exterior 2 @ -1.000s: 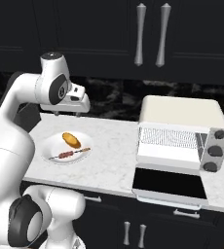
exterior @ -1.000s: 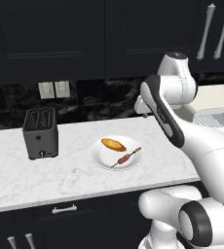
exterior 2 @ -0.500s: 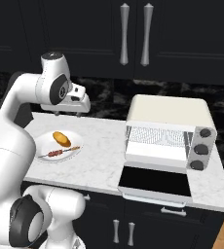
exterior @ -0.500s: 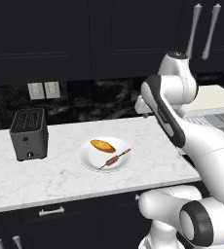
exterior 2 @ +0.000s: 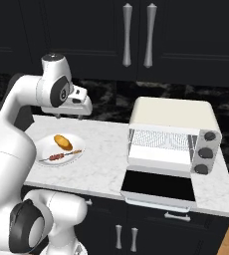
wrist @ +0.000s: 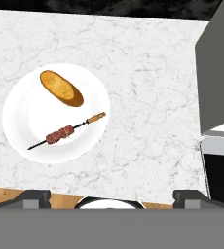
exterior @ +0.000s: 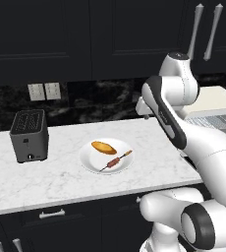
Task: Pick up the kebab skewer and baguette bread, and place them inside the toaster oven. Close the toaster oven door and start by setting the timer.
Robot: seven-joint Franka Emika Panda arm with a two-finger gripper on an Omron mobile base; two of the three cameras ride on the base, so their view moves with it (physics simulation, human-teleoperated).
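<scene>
Nothing is loaded yet: the kebab skewer and the baguette bread both lie on the white plate on the marble counter, and the toaster oven stands empty with the toaster oven door dropped open. Both picks, the closing and the timer remain. The gripper hangs spread wide and empty above the counter; in the hand view the skewer sits at about ten o'clock from the fingertips, well apart

Black cabinets — white marble counter
</scene>
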